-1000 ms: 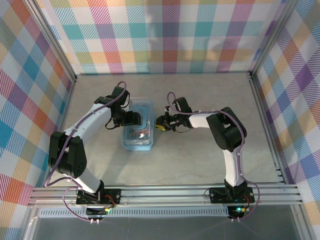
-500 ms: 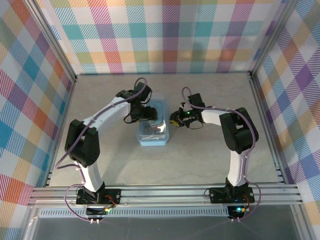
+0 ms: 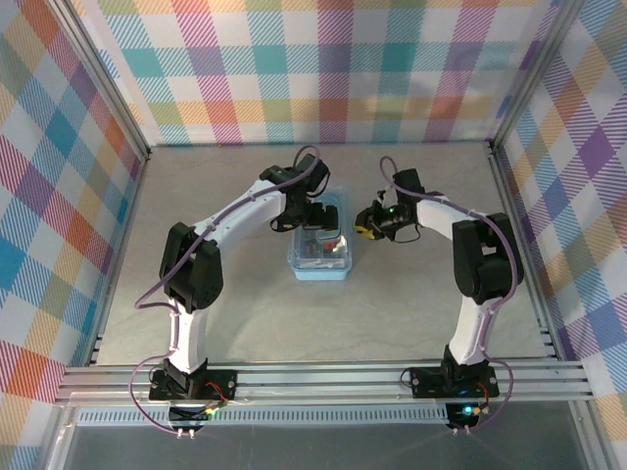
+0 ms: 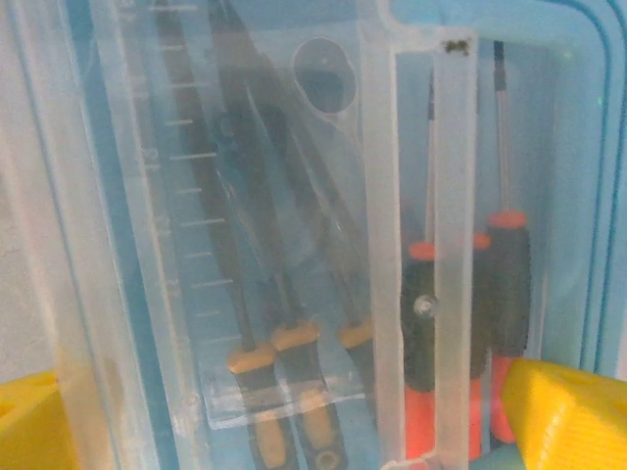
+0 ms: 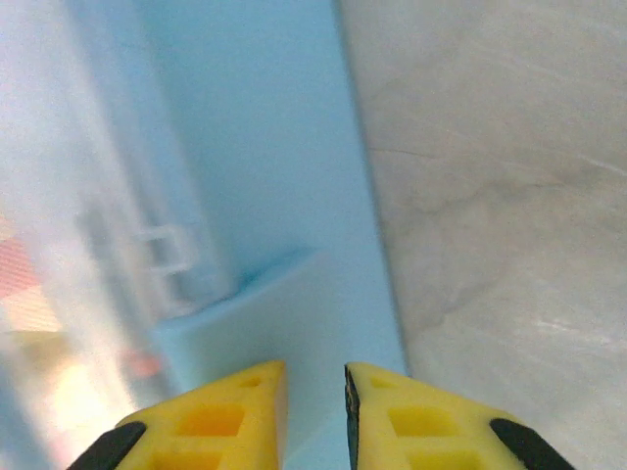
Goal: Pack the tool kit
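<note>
A grey marbled table (image 3: 441,323) between checked colourful walls carries the small rectangular light-blue translucent plastic case (image 3: 320,266), which lies about at the table's middle. In the top view the left gripper (image 3: 312,217) sits over the middle of the case and the right gripper (image 3: 368,225) is just beside its far right side. In the left wrist view the clear hinged lid (image 4: 411,196) lies over the slim black-orange screwdrivers (image 4: 284,323) and the red-handled screwdrivers (image 4: 509,284). The yellow fingers (image 4: 34,421) stand wide apart at both sides of the case, and I cannot tell if they touch it. In the right wrist view the yellow fingers (image 5: 216,411) are drawn almost together at the case's blue right wall (image 5: 265,147). Whether they pinch a thin edge I cannot tell. The step seems to be shutting the lid. To do it well, the left gripper should hold the case level and pressed down, while the right one works at the edge slowly, so the tools do not slide under the rim.
</note>
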Available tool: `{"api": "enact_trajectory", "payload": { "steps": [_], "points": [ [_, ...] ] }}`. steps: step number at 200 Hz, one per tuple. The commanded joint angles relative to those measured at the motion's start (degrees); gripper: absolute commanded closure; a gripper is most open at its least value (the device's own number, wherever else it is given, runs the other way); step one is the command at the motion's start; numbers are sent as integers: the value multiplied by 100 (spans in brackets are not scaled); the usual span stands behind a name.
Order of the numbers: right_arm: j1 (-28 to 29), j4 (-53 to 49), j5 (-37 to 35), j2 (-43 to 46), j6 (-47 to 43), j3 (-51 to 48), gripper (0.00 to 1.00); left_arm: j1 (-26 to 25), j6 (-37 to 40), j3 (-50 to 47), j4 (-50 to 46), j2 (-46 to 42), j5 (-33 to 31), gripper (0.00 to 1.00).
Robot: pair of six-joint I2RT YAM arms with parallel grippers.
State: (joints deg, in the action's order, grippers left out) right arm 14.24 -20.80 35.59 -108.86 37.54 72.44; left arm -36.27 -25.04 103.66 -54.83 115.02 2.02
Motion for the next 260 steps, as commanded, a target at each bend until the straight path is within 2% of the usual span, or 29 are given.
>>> {"api": "enact_trajectory", "payload": {
  "steps": [1,33,43,49,59,71,79,88,104,113,120,133,145,154,165,182,195,219,229,260],
  "points": [
    [-40,-720,241,451,-400,617,75,-29,119,282,-534,-89,163,0],
    [-142,-1582,-350,751,-691,1047,74,228,413,804,-1059,-552,-247,0],
    [-196,-1686,-502,1046,-709,984,71,269,538,830,-1131,-907,-506,0],
    [-210,-1746,-660,1302,-732,925,62,270,618,805,-1148,-1166,-702,0],
    [-214,-1741,-959,1850,-784,728,30,261,815,565,-1017,-1760,-823,0],
    [-216,-1533,-1402,2723,-791,278,2,261,940,-107,-611,-2664,-1153,0],
    [-195,-1240,-1699,3394,-799,-133,1,261,892,-720,-266,-3324,-1642,0],
    [-193,-918,-2141,4161,-753,-592,1,261,716,-1516,98,-4057,-2479,0],
    [-110,-381,-3058,5339,-122,-1409,1,261,672,-3355,1441,-5526,-3234,0],
    [-81,137,-3480,5861,-186,-1971,1,265,701,-4374,2323,-6329,-3407,0],
    [-71,411,-3705,6167,-672,-2367,1,270,802,-5216,3152,-6938,-3463,0],
    [-68,538,-4338,6560,-1710,-2906,1,279,2001,-6912,5366,-7871,-3576,0],
    [-74,964,-5069,6895,-2660,-3545,1,297,2321,-8124,6598,-8421,-4414,0],
    [-79,1466,-5190,7174,-3373,-4105,1,421,2944,-8794,7350,-8658,-4422,0],
    [-86,2297,-5035,7468,-4042,-4870,1,647,3484,-9271,7641,-8675,-3987,0],
    [-122,3315,-4714,7546,-4529,-5726,1,1122,3152,-9542,7769,-8190,-3908,0],
    [-156,3931,-4731,7312,-4185,-6057,1,1511,2969,-9640,8126,-7620,-3618,0],
    [-203,5252,-4831,6324,-4123,-6312,1,2161,2511,-9570,9343,-5948,-3051,0],
    [-298,6127,-4779,5743,-4054,-6479,1,2222,2585,-9342,9620,-5343,-2894,0],
    [-466,7604,-4834,4202,-3882,-6496,1,2526,2660,-8894,10694,-3917,-2520,0]
  ]
}}
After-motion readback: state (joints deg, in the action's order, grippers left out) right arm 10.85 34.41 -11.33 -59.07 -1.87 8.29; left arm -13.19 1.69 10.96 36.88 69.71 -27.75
